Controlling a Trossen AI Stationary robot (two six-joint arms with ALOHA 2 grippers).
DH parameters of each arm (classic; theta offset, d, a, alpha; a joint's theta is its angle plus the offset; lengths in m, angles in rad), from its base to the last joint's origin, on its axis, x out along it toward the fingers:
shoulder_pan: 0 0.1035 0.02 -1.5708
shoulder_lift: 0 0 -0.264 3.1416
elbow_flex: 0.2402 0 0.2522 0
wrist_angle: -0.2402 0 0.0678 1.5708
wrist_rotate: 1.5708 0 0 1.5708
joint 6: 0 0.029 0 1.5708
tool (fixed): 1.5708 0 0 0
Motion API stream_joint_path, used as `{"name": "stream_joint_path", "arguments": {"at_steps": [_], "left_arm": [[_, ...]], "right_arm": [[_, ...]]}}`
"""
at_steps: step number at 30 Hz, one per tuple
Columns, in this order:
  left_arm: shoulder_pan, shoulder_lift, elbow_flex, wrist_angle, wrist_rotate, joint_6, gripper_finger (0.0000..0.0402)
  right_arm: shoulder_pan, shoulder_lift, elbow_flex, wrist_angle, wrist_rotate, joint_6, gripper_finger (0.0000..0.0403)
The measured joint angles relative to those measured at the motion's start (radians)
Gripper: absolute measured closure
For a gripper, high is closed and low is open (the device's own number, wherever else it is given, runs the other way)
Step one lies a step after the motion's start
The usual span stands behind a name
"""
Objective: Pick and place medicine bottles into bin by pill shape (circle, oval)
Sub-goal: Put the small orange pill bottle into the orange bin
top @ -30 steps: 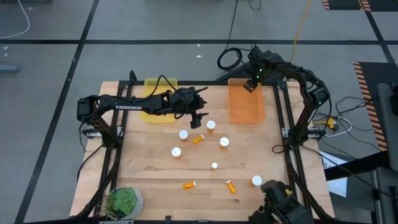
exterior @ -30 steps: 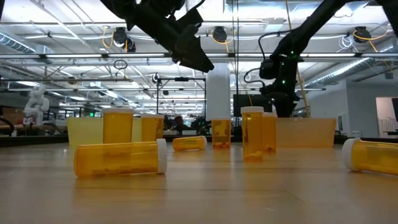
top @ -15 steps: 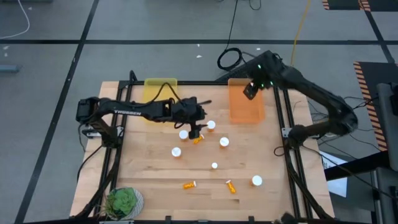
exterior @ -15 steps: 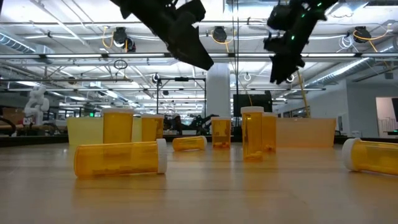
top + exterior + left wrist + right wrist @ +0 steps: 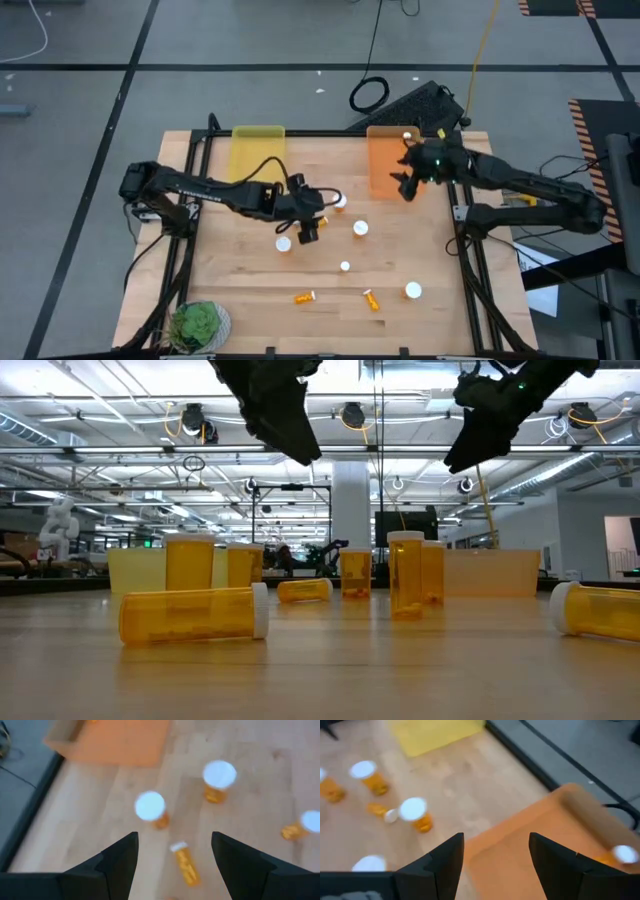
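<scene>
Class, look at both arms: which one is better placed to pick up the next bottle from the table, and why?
Probably the left. Its gripper hangs open among the bottles, above a lying bottle. The right gripper, also open, is over the orange bin, away from them.

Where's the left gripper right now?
In the high view the left gripper hangs open over the table's middle, above a lying bottle, between the yellow tray and the orange tray.

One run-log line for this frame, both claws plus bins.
left claw: open, above lying bottle | right claw: open, empty, over orange bin edge | orange bin: one bottle | yellow bin: none visible
</scene>
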Motion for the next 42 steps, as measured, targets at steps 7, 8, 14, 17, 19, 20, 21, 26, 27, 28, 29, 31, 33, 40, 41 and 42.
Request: {"name": "stream_joint_path", "arguments": {"at_steps": [7, 8, 14, 17, 19, 20, 21, 26, 27, 28, 29, 31, 33, 40, 41, 42], "left_arm": [[-0.060, 0.058, 0.001, -0.068, 0.001, -0.111, 0.0147], [-0.064, 0.069, 0.001, -0.066, 0.000, -0.112, 0.0147], [-0.076, 0.155, 0.001, -0.055, -0.002, -0.112, 0.0147], [-0.060, 0.192, 0.001, -0.055, -0.002, -0.106, 0.0147], [-0.046, 0.210, 0.000, -0.040, -0.002, -0.087, 0.0147], [-0.038, 0.215, 0.000, -0.040, -0.002, -0.080, 0.0147], [-0.029, 0.222, 0.000, -0.040, -0.001, -0.078, 0.0147], [0.022, 0.268, 0.000, -0.039, 0.084, -0.063, 0.0147], [0.030, 0.277, 0.000, -0.036, 0.097, -0.061, 0.0147], [0.036, 0.287, 0.000, -0.036, 0.107, -0.060, 0.0147], [0.039, 0.300, 0.000, -0.038, 0.116, -0.058, 0.0147], [0.043, 0.319, 0.000, -0.034, 0.119, -0.058, 0.0147], [0.043, 0.334, 0.000, -0.025, 0.120, -0.055, 0.0147], [0.043, 0.354, 0.000, -0.018, 0.121, -0.059, 0.0147], [0.043, 0.354, 0.000, -0.018, 0.121, -0.060, 0.0147], [0.043, 0.354, 0.000, -0.019, 0.121, -0.063, 0.0147]], "right_arm": [[0.095, -0.035, -0.070, 0.038, -0.002, 0.010, 0.0183], [0.103, -0.038, -0.071, 0.032, -0.003, 0.009, 0.0183], [0.125, -0.049, -0.071, 0.042, -0.002, 0.004, 0.0183], [0.127, -0.051, -0.071, 0.038, -0.003, -0.001, 0.0183], [0.127, -0.052, -0.071, 0.037, -0.003, -0.001, 0.0183], [0.127, -0.051, -0.071, 0.037, -0.003, -0.006, 0.0183], [0.127, -0.051, -0.071, 0.037, -0.003, -0.010, 0.0183], [0.127, -0.051, -0.071, 0.038, -0.003, -0.025, 0.0183], [0.127, -0.051, -0.071, 0.037, -0.003, -0.028, 0.0183], [0.127, -0.051, -0.071, 0.037, -0.003, -0.030, 0.0183], [0.127, -0.051, -0.071, 0.037, -0.003, -0.031, 0.0183], [0.126, -0.051, -0.071, 0.037, -0.003, -0.031, 0.0183], [0.126, -0.051, -0.071, 0.037, -0.003, -0.032, 0.0183], [0.126, -0.051, -0.071, 0.037, -0.003, -0.046, 0.0183], [0.126, -0.051, -0.071, 0.037, -0.003, -0.046, 0.0183], [0.126, -0.051, -0.071, 0.037, -0.003, -0.046, 0.0183]]}}
